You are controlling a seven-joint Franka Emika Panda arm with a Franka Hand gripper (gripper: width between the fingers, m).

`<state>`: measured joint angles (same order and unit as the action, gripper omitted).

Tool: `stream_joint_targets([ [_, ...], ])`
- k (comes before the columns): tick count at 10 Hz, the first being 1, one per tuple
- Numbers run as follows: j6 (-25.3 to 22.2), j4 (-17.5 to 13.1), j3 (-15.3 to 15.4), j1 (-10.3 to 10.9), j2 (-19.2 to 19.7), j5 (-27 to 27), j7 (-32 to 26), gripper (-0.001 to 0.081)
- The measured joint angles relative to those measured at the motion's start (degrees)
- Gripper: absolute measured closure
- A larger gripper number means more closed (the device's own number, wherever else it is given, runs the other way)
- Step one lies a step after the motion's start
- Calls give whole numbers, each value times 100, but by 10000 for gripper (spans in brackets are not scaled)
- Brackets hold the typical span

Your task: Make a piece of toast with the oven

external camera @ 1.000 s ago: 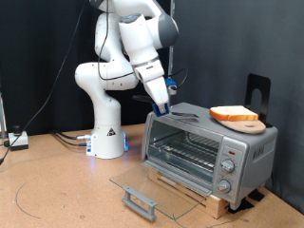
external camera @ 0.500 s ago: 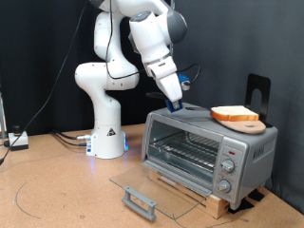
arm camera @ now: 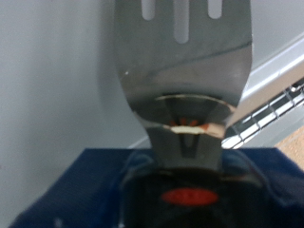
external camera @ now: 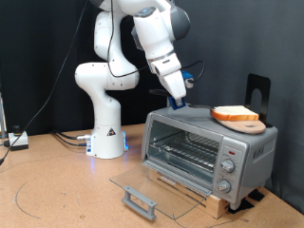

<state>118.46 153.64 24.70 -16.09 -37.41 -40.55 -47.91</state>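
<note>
Above the oven, at about 9 o'clock from the toast, the gripper hangs just over the flat top panel, clear of it by a narrow margin. It holds a spatula — the dark handle, with a red oval mark, sits in its grasp in the wrist view, and the slotted, brushed-metal blade extends out ahead; how wide the fingers stand cannot be told.

The oven is a boxy silver-grey unit with round knobs down its panel at the exterior view's right. Its glass door lies dropped fully open, flat toward 7 o'clock, grey bar handle at the near edge. The cavity is exposed, with a wire rack across it.

The toast, pale-faced with an orange-brown crust, rests on a round wooden board on the oven top at the exterior view's right end, near that edge. Flat roof panel lies between gripper and board. The brown table spreads wide toward 8 o'clock.
</note>
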Motion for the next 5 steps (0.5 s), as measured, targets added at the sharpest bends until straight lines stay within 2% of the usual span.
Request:
stream_joint_targets([
  [5,-42,35,-98,-103,13,150,-80,411],
])
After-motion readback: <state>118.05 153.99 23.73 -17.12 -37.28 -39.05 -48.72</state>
